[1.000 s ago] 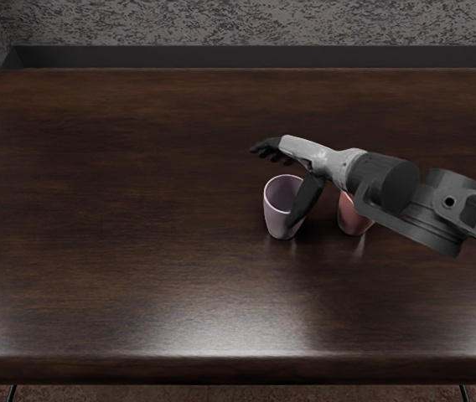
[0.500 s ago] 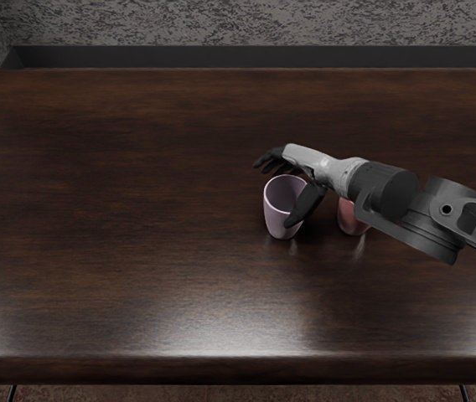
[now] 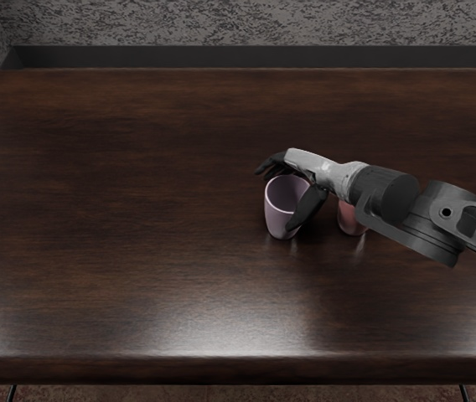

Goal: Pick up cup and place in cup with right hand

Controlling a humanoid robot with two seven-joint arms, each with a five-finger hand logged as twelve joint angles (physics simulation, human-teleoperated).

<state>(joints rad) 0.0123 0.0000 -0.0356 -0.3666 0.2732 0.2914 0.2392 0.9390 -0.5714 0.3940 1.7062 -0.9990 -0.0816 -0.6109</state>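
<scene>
My right hand (image 3: 287, 194) reaches in from the right with its fingers spread around the far side of the lilac cup and its thumb along the cup's near right side. The lilac cup (image 3: 277, 219) stands upright on the table, its mouth facing up. Behind the right wrist, a little to the right, is a pink-red cup (image 3: 351, 219); the arm hides its upper part. Whether the fingers touch the lilac cup cannot be told. My left hand is out of view.
The dark wooden table (image 3: 121, 218) fills most of the view, with its front edge low in the picture. A grey mottled wall (image 3: 238, 21) rises past the far edge. The right forearm (image 3: 414, 222) spans the table's right side.
The right hand has moved slightly toward the picture's bottom, and its fingers are now closer to the lilac cup's far rim. Both cups stand about where they were.
</scene>
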